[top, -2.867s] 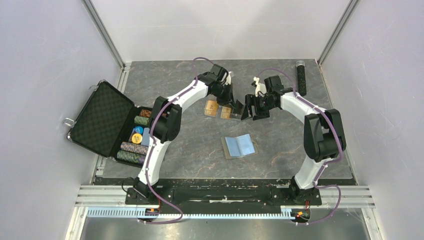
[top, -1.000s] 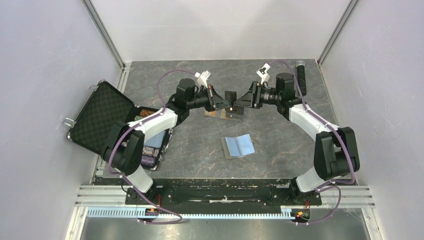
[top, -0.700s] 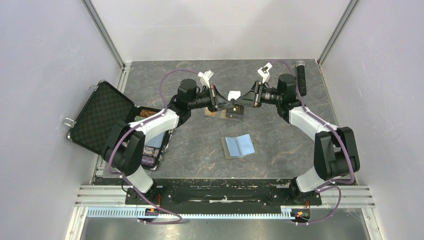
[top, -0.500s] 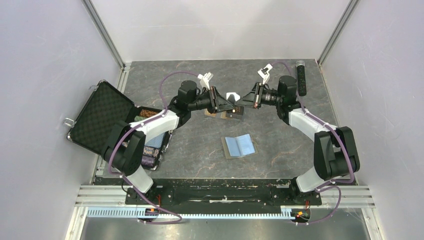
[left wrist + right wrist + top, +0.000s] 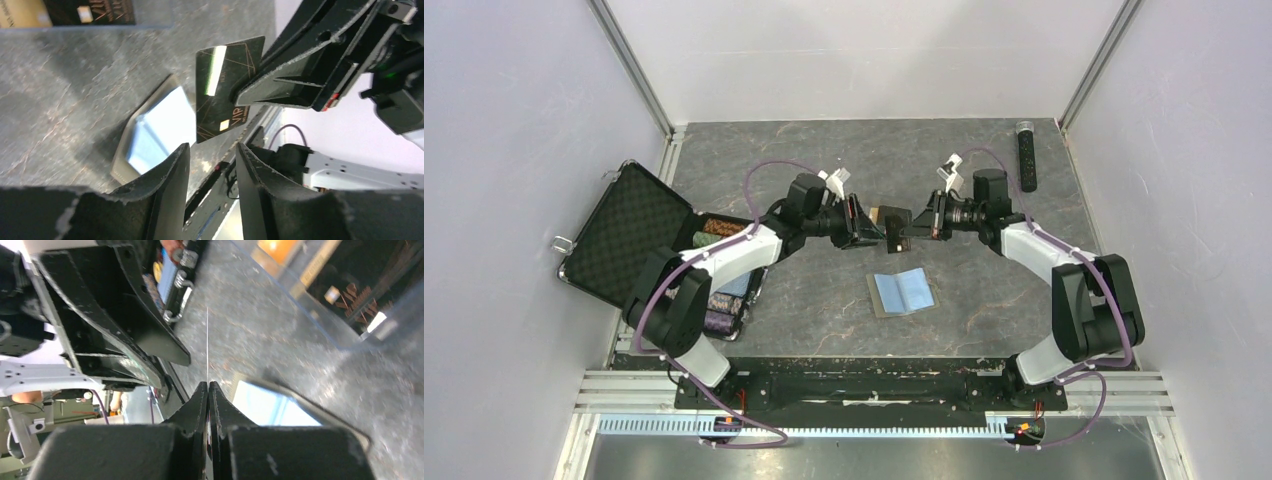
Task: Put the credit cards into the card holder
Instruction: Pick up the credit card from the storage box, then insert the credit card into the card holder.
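One credit card [image 5: 227, 95], dark-faced with gold lines, hangs in the air between the two grippers. My right gripper [image 5: 208, 385] is shut on it, and from that wrist the card [image 5: 207, 345] shows edge-on as a thin line. My left gripper [image 5: 212, 150] stands open just short of the card, not touching it. In the top view the card [image 5: 890, 216] sits between the left gripper [image 5: 871, 225] and the right gripper [image 5: 904, 225]. The card holder [image 5: 901, 292] lies open below and nearer, light blue inside up. More cards lie in a clear box [image 5: 350, 295].
An open black poker-chip case [image 5: 629, 235] with chips sits at the left table edge. A black stick-shaped object [image 5: 1027, 155] lies at the far right. White walls close in three sides.
Both grippers have risen. The card has passed from the left gripper to the right: the left one has opened, the right one has shut on it.
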